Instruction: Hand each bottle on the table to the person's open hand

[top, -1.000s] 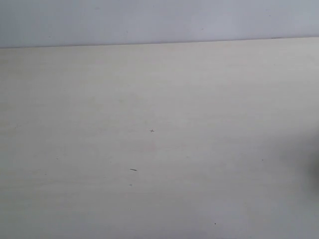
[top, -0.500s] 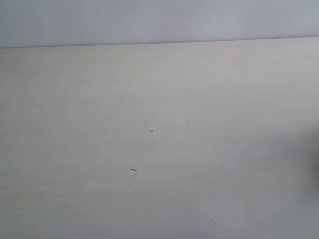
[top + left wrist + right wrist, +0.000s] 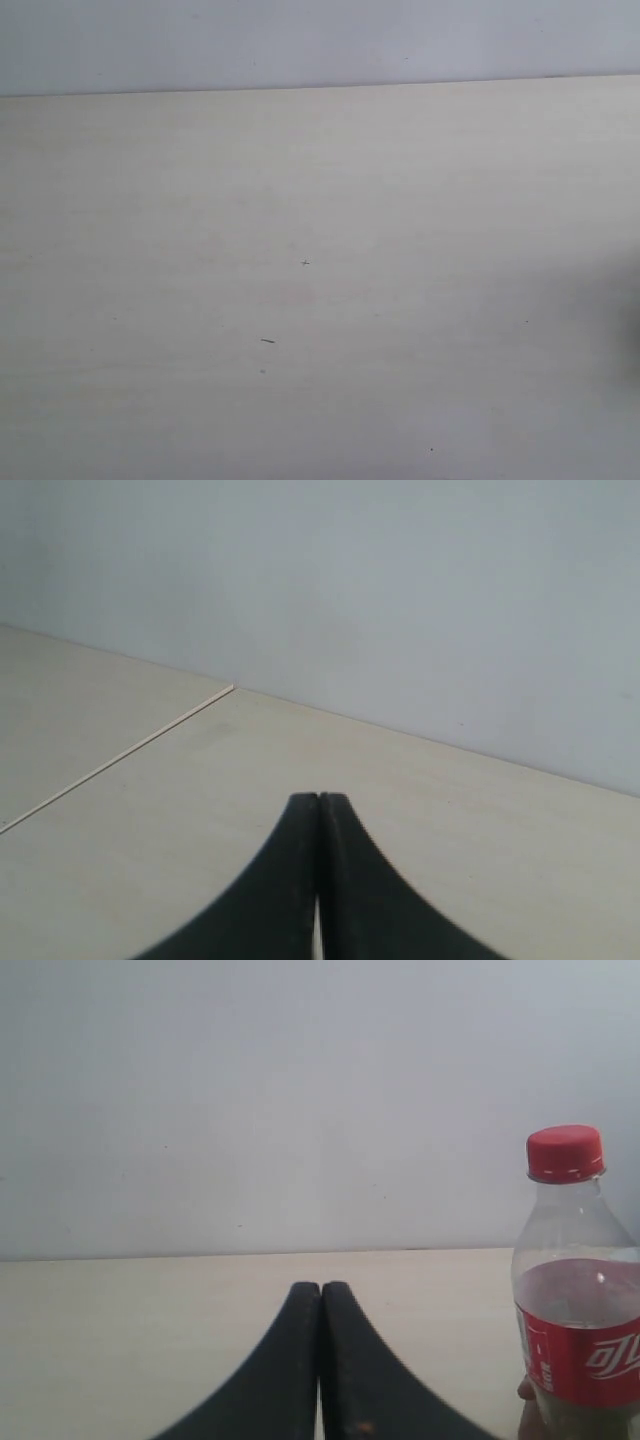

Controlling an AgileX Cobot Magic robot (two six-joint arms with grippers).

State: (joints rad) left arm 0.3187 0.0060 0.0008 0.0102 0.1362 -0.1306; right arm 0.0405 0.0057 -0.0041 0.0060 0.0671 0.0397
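Note:
In the exterior view only the pale cream table [image 3: 320, 200] shows, with no bottle and no gripper on it. The right wrist view shows a clear bottle [image 3: 578, 1290] with a red label and red cap, upright at the frame's edge, with a fingertip of a person's hand [image 3: 527, 1392] touching its lower side. My right gripper [image 3: 320, 1286] is shut and empty. My left gripper [image 3: 319, 797] is shut too, with bare tabletop beyond it. The other bottles are out of view.
A plain grey-white wall [image 3: 320, 40] rises behind the table's far edge. In the left wrist view a thin seam [image 3: 120, 755] runs between two tabletop panels. A few tiny dark specks [image 3: 267, 341] mark the table surface.

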